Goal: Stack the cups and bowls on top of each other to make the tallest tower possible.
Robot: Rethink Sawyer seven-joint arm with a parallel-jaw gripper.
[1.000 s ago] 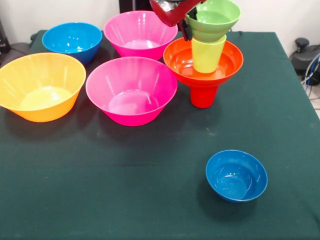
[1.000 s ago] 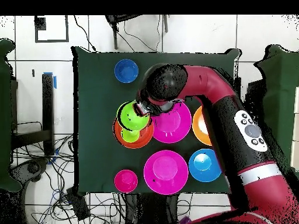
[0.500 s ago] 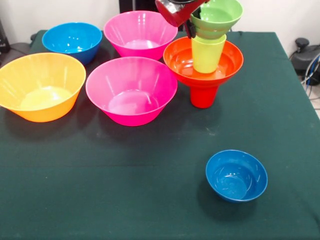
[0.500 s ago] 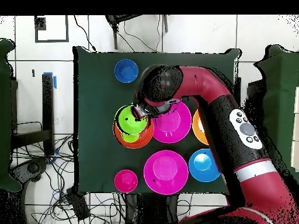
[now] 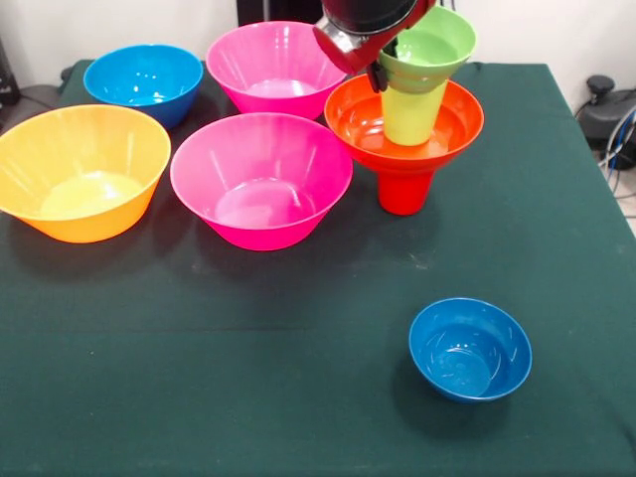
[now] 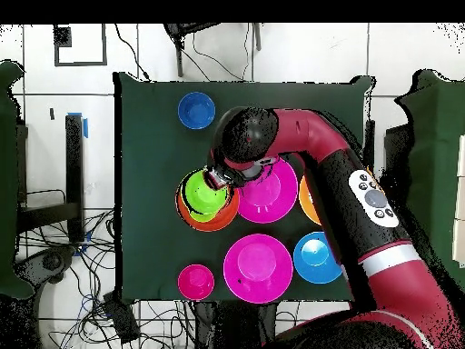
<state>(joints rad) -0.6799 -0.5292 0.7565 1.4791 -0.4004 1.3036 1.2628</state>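
green bowl [image 5: 425,45] is being held at its rim by the claw [image 5: 381,68], directly above the lime cup [image 5: 411,111], tilted; levelling is probably being called for.

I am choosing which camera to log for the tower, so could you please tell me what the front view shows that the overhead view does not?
Only the front view shows the tower's levels: red cup, red-orange bowl, lime-green cup, green bowl tilted on top.

Only the overhead view shows the arm crossing the table, and a small pink-looking bowl at the table's edge.

Both show the claw at the green bowl's rim, the small blue bowl, and the pink bowls.
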